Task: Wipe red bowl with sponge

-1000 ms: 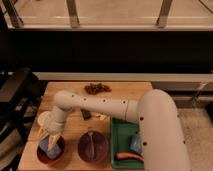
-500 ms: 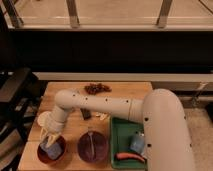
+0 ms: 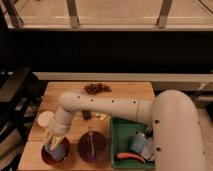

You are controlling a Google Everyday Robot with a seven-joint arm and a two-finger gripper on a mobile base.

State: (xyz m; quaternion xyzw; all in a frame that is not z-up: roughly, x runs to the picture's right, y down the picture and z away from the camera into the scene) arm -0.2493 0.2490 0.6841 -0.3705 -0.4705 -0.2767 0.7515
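The red bowl sits at the front left corner of the wooden table. My gripper reaches down into it from above, at the end of the white arm. The blue-grey sponge sits between the pale fingers and presses against the inside of the bowl. Most of the bowl's inside is hidden by the gripper and sponge.
A purple-maroon bowl stands right of the red bowl. A green tray at the front right holds a pale blue cup and an orange object. A white disc, a small dark object and a brown cluster lie behind.
The gripper with the sponge has shifted slightly sideways inside the red bowl. The bowl has also moved a little to the right.
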